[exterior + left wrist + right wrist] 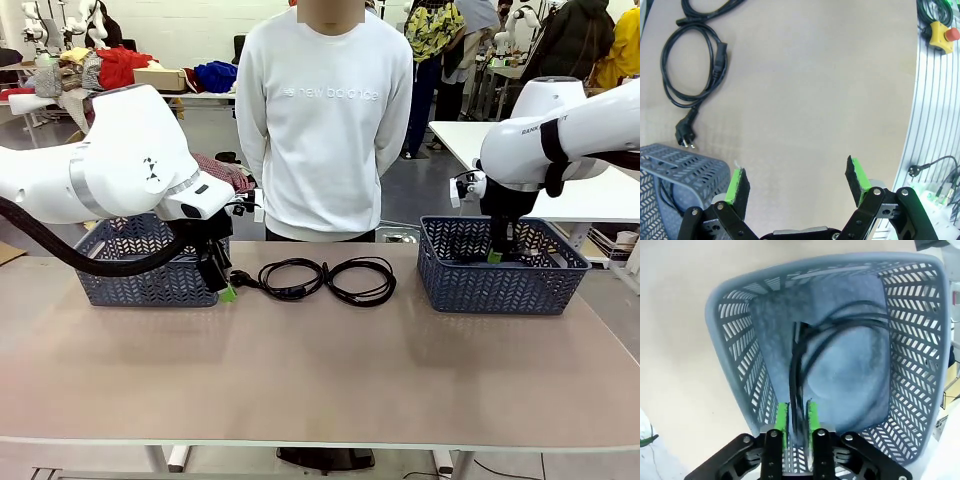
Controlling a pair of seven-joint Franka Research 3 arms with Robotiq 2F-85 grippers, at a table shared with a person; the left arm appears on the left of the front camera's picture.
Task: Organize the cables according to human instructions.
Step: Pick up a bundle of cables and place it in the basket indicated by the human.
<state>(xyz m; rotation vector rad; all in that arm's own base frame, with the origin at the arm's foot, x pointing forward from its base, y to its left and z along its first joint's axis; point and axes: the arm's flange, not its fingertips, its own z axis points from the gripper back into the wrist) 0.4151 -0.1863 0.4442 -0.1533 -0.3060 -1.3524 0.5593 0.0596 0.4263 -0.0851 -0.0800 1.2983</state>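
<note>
You have two blue lattice baskets on the table (320, 390): the left basket (150, 288) and the right basket (500, 288), set well apart toward the far side. Between them two cables lie on the bare tabletop, the first coil (292, 292) and the second coil (365, 297), side by side and touching or very nearly so. A plug end of the first coil points toward the left basket. Your left gripper (223, 287) hangs well above the table by that basket's inner end. In its wrist view the two green pads (737, 184) stand wide apart with tabletop between them, so it is fully open and holds nothing. Your right gripper (797, 422) is down inside the right basket. A third cable (796, 357) lies looped on the basket floor, and its strands run up between the two pads, which stand close together. The cord is blurred there, so I cannot tell whether the pads clamp it or merely flank it. One person (325, 110) in a white sweatshirt stands at the far edge, behind the two coils.
</note>
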